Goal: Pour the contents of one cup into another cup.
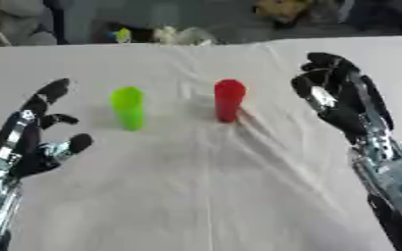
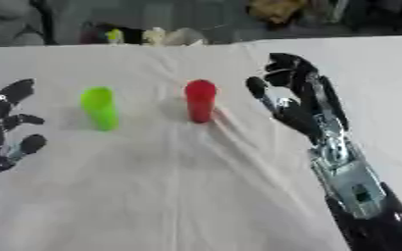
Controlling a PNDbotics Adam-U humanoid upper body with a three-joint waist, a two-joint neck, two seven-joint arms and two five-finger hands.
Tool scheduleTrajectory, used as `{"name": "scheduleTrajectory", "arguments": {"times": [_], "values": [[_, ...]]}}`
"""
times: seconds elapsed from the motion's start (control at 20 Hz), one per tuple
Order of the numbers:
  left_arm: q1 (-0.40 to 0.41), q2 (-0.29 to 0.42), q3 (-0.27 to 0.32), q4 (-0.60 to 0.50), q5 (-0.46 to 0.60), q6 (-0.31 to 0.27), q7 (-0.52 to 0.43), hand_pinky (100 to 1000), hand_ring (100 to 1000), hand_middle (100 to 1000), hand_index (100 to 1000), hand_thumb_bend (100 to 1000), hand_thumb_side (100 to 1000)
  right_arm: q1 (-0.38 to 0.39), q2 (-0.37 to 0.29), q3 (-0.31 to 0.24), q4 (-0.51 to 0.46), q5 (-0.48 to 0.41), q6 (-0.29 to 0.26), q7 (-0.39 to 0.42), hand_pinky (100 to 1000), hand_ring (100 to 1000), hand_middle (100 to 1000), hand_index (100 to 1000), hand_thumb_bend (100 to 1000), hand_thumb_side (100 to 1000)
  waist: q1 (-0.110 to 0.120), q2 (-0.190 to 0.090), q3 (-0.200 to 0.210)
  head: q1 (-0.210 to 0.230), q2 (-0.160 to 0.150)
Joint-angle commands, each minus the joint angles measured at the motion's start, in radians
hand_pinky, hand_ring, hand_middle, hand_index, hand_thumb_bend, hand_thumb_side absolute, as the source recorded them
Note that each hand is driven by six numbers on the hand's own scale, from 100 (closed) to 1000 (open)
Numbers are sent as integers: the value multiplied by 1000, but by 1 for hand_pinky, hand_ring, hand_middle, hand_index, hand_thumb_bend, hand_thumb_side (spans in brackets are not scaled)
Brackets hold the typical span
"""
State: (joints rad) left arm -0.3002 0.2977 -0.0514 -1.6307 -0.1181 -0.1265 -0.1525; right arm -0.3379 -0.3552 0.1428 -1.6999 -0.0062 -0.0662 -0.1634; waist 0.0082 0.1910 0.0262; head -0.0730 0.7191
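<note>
A: Left eye view first. What stands on the tabletop (image 1: 204,196)?

B: A white cloth covers it, creased down the middle. A green cup (image 1: 128,108) stands upright left of centre, and a red cup (image 1: 228,99) stands upright just right of centre. They are near each other but apart, neither touched by anything.

A: Can you see what is in them?

B: No. Both are seen from the side and above, and their insides do not show, so I cannot tell.

A: And the hands?

B: The left hand (image 1: 33,142) sits at the left edge, fingers spread and relaxed, holding nothing, well apart from the green cup. The right hand (image 1: 338,98) is at the right of the frame, beside the red cup with a gap between them; its fingers are apart, lightly bent, gripping nothing.

A: Now the right eye view.

B: The same layout, shifted left. The left hand is partly cut off by the left edge, fingers still splayed. The right hand's palm faces the red cup. At the top of the frame, beyond the tabletop's far edge, lies some blurred clutter (image 2: 153,35) that I cannot make out.
</note>
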Motion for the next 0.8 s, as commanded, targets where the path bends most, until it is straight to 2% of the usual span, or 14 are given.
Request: {"name": "scheduleTrajectory", "arguments": {"times": [0.05, 0.4, 0.8], "values": [[-15, 14, 2, -3, -14, 9, 6, 671, 999, 941, 959, 850, 547, -13, -7, -2, -11, -5, -3, 2, 735, 676, 649, 794, 620, 521, 0, -10, -1, -2, -2], [-32, 30, -11, 50, -66, 29, 24, 660, 986, 929, 954, 856, 533, -13, -7, -1, -12, -6, -2, 3, 735, 675, 649, 793, 620, 522, 1, -9, -7, 0, -2], [-89, 34, -46, 161, -135, 45, 119, 631, 958, 901, 947, 845, 498, -15, -6, 3, -13, -6, -2, 7, 734, 674, 648, 793, 617, 523, 3, -9, -17, 3, -3]]}}
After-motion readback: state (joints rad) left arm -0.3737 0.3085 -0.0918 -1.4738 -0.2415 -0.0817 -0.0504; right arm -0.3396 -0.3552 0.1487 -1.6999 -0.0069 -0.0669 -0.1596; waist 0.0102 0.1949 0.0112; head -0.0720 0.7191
